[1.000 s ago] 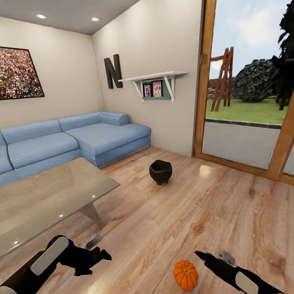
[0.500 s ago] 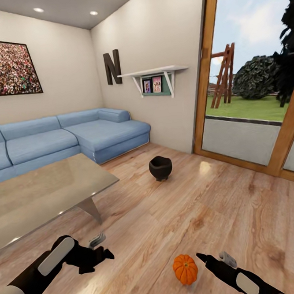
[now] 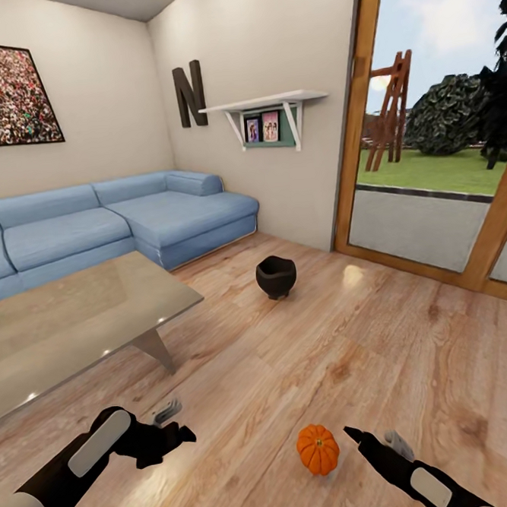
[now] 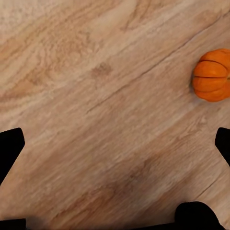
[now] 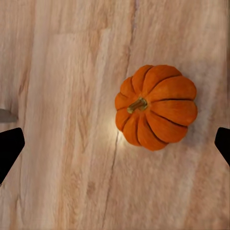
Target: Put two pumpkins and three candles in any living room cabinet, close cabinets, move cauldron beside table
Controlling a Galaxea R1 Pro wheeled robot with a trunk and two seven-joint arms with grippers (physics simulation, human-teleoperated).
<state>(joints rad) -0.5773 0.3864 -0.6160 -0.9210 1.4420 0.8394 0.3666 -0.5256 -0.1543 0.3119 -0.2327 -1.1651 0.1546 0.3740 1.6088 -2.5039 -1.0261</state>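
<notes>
Bright, even daylight from window (image 3: 430, 171) — sharp render, glare on floor (image 3: 352, 275).

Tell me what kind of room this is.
A living room, by the look of it: a blue corner sofa along the walls, a low glossy table in front of it, and a framed picture above. A pumpkin and a black cauldron sit on the wood floor.

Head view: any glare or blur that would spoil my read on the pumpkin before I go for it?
Head view: the pumpkin is sharp with a soft shadow under it; glare sits on the coffee table top and in one bright spot on the floor near the window. Right wrist view: the pumpkin is crisp, ribs and stem clear, with a faint sheen on the boards beside it.
</notes>
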